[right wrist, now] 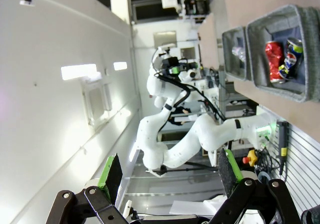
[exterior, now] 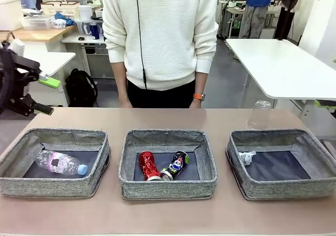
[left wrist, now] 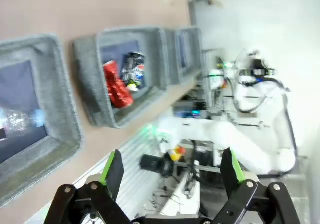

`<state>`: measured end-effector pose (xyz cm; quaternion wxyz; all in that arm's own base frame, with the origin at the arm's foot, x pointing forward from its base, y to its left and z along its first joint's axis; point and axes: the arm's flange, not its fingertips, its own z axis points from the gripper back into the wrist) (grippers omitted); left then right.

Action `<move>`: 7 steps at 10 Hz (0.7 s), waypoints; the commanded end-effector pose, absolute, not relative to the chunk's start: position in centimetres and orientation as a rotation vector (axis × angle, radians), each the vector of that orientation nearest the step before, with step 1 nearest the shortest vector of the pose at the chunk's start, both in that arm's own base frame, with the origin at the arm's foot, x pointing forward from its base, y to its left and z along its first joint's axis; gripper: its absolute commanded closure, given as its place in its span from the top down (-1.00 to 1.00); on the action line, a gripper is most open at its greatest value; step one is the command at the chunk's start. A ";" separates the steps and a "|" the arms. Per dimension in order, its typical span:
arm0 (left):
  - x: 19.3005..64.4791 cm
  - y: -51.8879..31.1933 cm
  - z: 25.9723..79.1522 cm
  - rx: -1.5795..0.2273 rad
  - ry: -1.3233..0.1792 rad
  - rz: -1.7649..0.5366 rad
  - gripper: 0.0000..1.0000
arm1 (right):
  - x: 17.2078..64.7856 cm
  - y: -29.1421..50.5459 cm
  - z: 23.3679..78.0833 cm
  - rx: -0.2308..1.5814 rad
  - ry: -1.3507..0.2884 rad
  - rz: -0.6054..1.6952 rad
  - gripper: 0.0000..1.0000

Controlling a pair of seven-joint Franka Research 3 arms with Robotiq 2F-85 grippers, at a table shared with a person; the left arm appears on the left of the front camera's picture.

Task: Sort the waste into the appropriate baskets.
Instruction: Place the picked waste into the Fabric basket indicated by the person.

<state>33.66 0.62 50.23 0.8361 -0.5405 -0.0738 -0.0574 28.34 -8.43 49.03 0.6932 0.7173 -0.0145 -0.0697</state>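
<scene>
Both grippers stand spread wide with nothing between their fingers. In the front view the left gripper (exterior: 46,94) is raised at the left edge of the picture, above and behind the table (exterior: 168,215), its green-padded fingers apart. Its own wrist camera shows the left gripper (left wrist: 172,171) with jaws parted over the table's near edge. The right gripper (right wrist: 167,171) is likewise released, held up facing the room rather than the table.

Three grey baskets sit in a row on the table. The left basket (exterior: 16,181) holds a clear plastic bottle (exterior: 60,162) with a blue cap, lying on its side. The middle basket (exterior: 168,188) holds a crushed red can (exterior: 148,165) and a crushed dark blue can (exterior: 177,163), touching at their near ends. The right basket (exterior: 320,181) holds a crumpled white paper wad (exterior: 246,157) at its left side. Behind that basket, a clear plastic cup stands on the table. A person (exterior: 160,36) in a white sweater stands at the far side, hands lowered behind the table edge.
</scene>
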 end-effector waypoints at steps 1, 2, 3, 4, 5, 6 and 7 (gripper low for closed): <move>35.1 4.0 48.7 -1.348 -0.195 -0.075 1.00 | 28.4 -8.4 49.2 1.617 -0.047 -0.140 1.00; 34.7 5.2 48.3 -1.382 -0.251 -0.055 1.00 | 28.4 -8.4 49.2 1.617 -0.047 -0.140 1.00; 34.7 6.3 47.9 -1.443 -0.281 0.012 1.00 | 28.4 -8.4 49.2 1.617 -0.047 -0.140 1.00; 34.9 6.5 47.3 -1.452 -0.299 0.101 1.00 | 28.4 -8.4 49.2 1.617 -0.047 -0.140 1.00; 34.4 6.2 48.2 -1.385 -0.243 -0.017 1.00 | 28.4 -8.4 49.2 1.617 -0.047 -0.140 1.00; 34.4 6.2 48.2 -1.385 -0.243 -0.017 1.00 | 28.4 -8.4 49.2 1.617 -0.047 -0.140 1.00; 34.4 6.2 48.2 -1.385 -0.243 -0.017 1.00 | 28.4 -8.4 49.2 1.617 -0.047 -0.140 1.00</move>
